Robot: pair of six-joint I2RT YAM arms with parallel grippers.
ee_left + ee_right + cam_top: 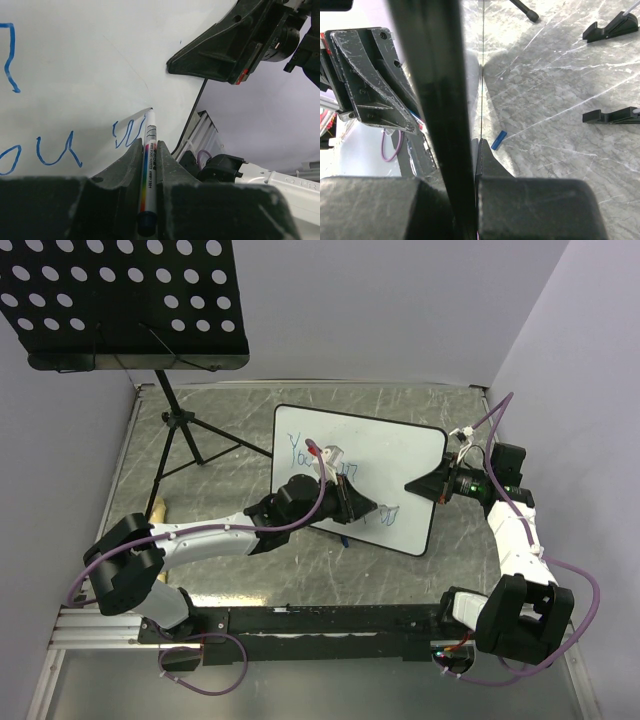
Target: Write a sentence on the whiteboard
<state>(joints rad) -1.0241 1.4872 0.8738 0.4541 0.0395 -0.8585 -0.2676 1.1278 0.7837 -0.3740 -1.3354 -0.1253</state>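
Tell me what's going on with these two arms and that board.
The left gripper is shut on a thin white marker with a rainbow stripe. The marker's tip is on the white glossy rectangular whiteboard, just past the blue handwritten sentence, which looks unfinished. The right gripper is clamped on the board's right edge, steadying it above the grey marbled table.

Lilac walls [400,310] enclose a seemingly marbled tabletop [420,410].
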